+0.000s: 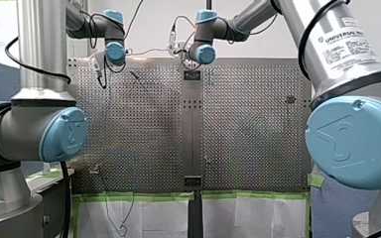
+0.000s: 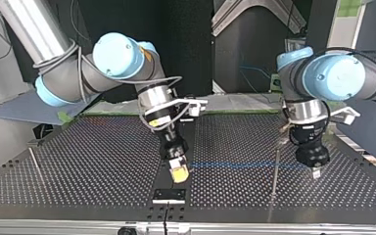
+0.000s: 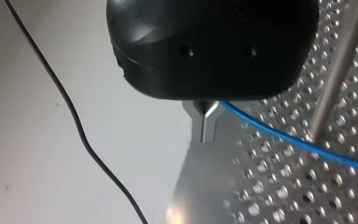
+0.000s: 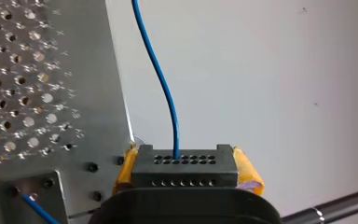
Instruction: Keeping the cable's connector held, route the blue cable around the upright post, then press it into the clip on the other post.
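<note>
Perforated table (image 2: 78, 161) fills the top view. At lower centre, our right gripper (image 2: 179, 174) clamps its yellow pads (image 4: 247, 168) on the black connector (image 4: 184, 165). At lower right, our left gripper (image 2: 316, 172) pinches the blue cable (image 2: 240, 165), which runs past the upright post (image 2: 275, 166).

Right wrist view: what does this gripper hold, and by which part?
My right gripper holds the black connector of the blue cable by its two side faces, between the yellow pads.
</note>
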Robot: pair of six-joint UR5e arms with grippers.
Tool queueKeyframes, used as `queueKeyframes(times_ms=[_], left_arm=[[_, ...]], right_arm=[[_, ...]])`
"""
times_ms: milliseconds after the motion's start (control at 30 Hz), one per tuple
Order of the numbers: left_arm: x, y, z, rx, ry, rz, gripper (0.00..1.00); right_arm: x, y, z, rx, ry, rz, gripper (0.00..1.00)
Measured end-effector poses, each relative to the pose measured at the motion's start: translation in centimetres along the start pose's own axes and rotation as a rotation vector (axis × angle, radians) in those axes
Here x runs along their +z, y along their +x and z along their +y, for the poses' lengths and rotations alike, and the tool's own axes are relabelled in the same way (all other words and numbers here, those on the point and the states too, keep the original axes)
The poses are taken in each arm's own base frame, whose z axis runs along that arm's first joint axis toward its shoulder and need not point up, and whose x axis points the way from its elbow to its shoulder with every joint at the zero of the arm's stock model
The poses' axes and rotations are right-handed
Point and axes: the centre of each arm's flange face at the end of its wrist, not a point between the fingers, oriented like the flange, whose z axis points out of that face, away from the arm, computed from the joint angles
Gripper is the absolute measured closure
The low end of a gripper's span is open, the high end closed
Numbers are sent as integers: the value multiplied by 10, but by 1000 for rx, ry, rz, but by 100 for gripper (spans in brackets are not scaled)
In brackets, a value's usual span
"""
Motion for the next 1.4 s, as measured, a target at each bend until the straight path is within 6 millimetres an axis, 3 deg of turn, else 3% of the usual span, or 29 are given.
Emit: queueKeyframes(times_ms=[233,467,667,867,1133,1267,1400], left_arm=[[30,1,17,6,-12,43,100],[68,-2,38,4,-11,46,100],[88,-8,36,-3,32,32,100],[94,-20,24,-24,87,15,100],[89,-19,21,-29,62,33,100],[86,-13,23,-38,39,47,100],[86,4,26,-24,30,86,100]], right_arm=[[15,-18,0,0,6,-4,100],[18,-41,-1,-3,9,-28,100],[18,-58,1,-14,6,-49,100],[18,-75,5,-19,0,-74,100],[18,-84,15,-23,-12,-88,100],[17,-86,19,-25,-18,-99,100],[14,-92,22,-28,-22,-117,100]])
